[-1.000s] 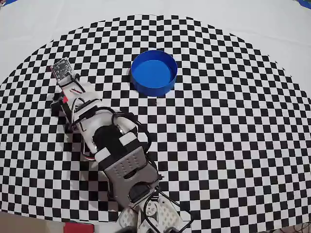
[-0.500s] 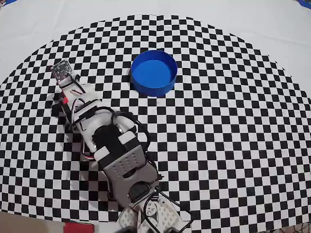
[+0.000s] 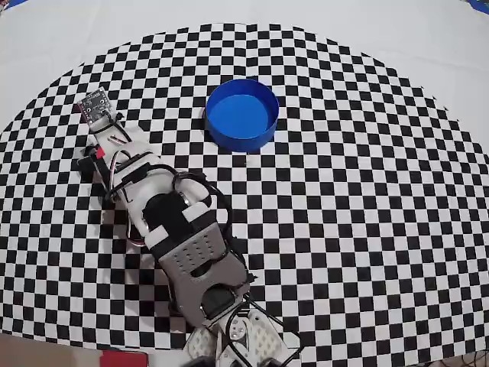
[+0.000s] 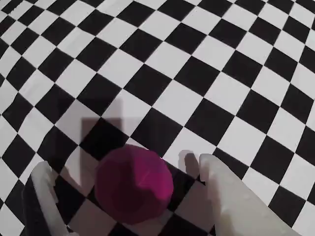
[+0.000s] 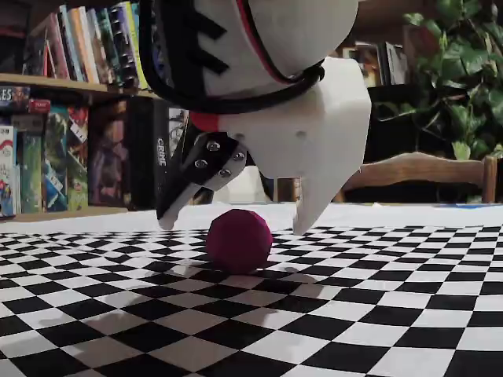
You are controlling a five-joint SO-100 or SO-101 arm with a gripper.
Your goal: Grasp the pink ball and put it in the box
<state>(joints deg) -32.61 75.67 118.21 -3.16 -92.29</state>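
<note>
Magenta and matte, the pink ball (image 4: 133,184) fills the near part of the wrist view, resting on the checkered worktop (image 4: 206,64) between the two white fingers (image 4: 224,196), which stand apart on either side of it with a gap showing on each side. Being a sphere, it has no long axis and points no particular way. In the fixed view the ball (image 5: 239,240) sits on the black-and-white worktop (image 5: 330,314), with the gripper (image 5: 236,222) hanging over it: the jaws are spread wide, one tip down at the ball's left and the other at its right, neither clearly touching it. Beyond it in that view stand a shelf of books (image 5: 71,47), a wooden chair back (image 5: 416,169) and a leafy plant (image 5: 456,71). From overhead, the arm (image 3: 164,222) reaches from the lower edge toward the upper left and covers the ball completely. Farther up and to the right, well apart from the arm's tip, stands the box (image 3: 241,114), a round blue open container with nothing inside it but its flat blue floor.
</note>
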